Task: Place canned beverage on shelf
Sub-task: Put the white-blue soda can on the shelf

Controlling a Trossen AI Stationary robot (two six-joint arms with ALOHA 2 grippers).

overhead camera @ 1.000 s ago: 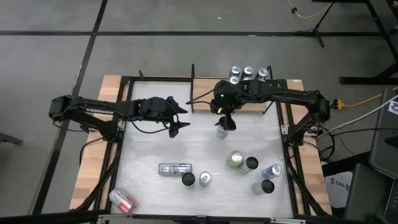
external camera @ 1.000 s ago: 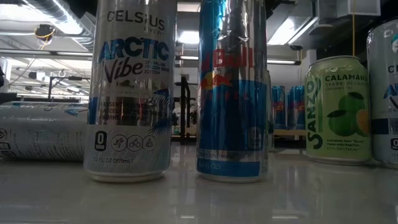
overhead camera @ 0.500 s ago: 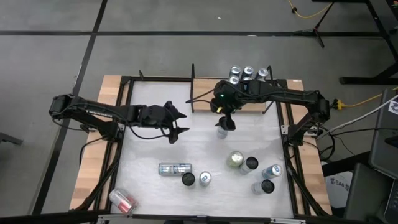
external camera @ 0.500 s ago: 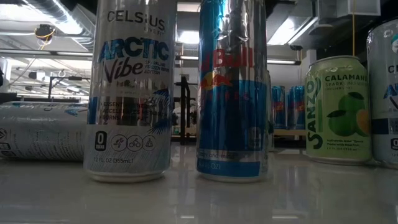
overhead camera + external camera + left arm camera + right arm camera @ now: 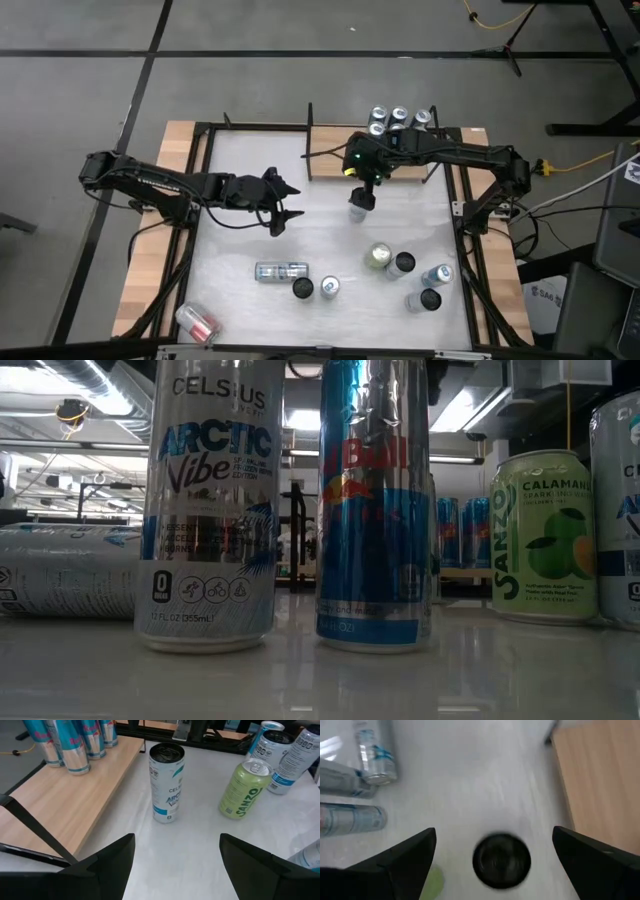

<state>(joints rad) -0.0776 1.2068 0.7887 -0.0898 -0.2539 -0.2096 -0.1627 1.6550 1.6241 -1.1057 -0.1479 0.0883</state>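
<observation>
The shelf is seen at the far edge of the table, its black uprights at both ends. At least five cans are stood on the shelf's far part, towards its right end; the rest of the board is bare.

A white can is stood upright on the table just in front of the shelf. The right gripper is held directly above this can with its fingers spread wide and nothing between them; in the right wrist view the can's dark top is seen free in the gap.

The left gripper is held to the left of the shelf and over the table, fingers apart and empty, pointed towards the white can.

Further from the shelf, a green can and three more cans are grouped towards the right. A can lying on its side and two upright cans are placed nearer the table's middle. A red can is left lying at the near left corner.
</observation>
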